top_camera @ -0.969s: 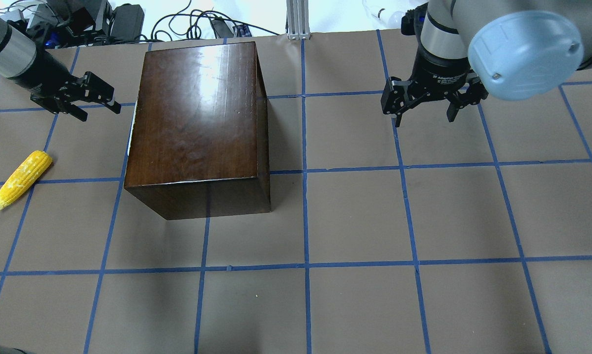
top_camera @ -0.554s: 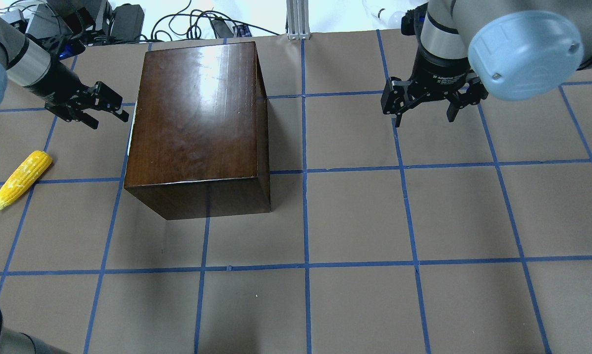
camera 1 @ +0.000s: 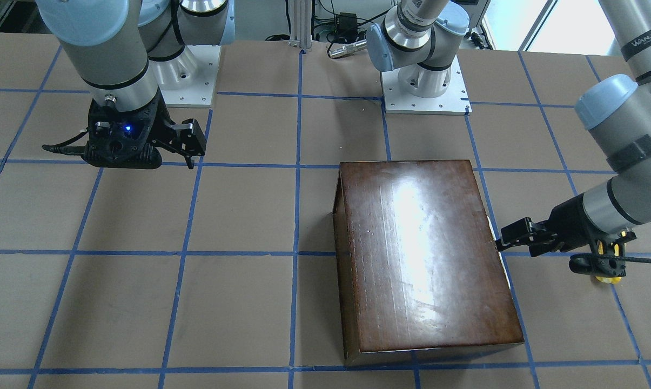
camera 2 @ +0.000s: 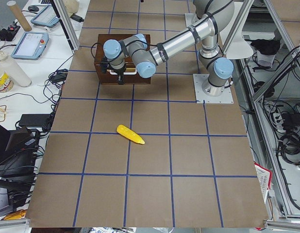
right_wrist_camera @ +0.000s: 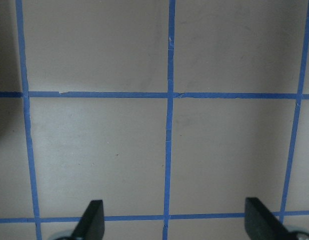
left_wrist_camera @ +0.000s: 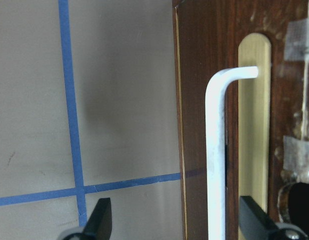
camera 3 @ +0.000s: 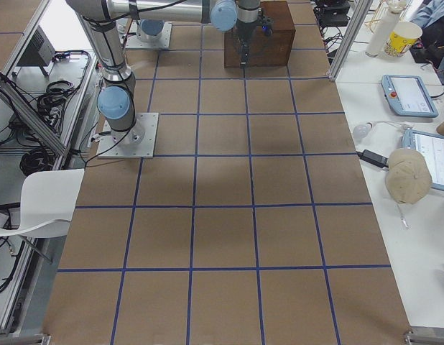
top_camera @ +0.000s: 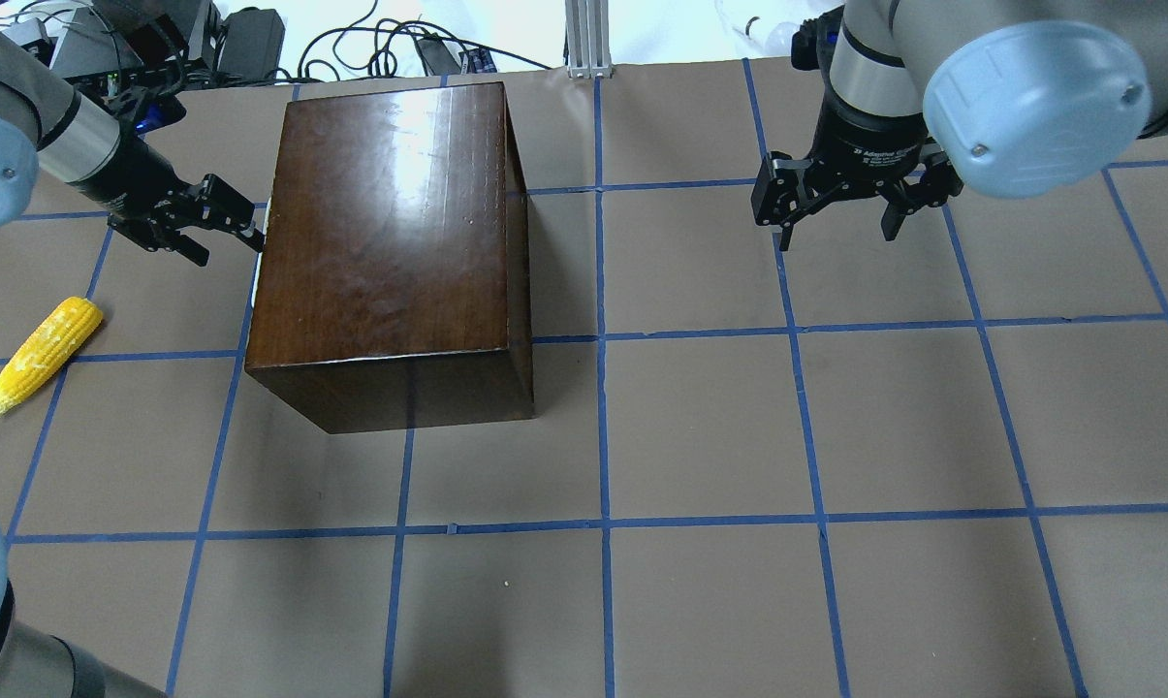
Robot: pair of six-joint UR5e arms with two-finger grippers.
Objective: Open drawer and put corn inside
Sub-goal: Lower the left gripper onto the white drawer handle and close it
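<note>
The glossy dark-brown box [top_camera: 390,242] stands at the back left of the table. Its drawer is shut, and the drawer front [left_wrist_camera: 194,100] faces my left side with a white bar handle [left_wrist_camera: 216,150] on it. My left gripper [top_camera: 230,228] is open and right at that face, and in the left wrist view [left_wrist_camera: 177,220] the handle stands between its spread fingers. The yellow corn [top_camera: 43,355] lies on the table left of the box, apart from both grippers, and shows in the exterior left view [camera 2: 130,134]. My right gripper [top_camera: 840,228] is open and empty above the table at the back right.
Cables and equipment [top_camera: 254,39] lie beyond the table's far edge, with an aluminium post [top_camera: 588,39] at mid back. Both arm bases [camera 1: 425,92] are bolted to the table on the robot's side. Blue tape lines grid the brown surface.
My left gripper has moved down, close beside the box's left face. The right arm, box and corn have not moved.
</note>
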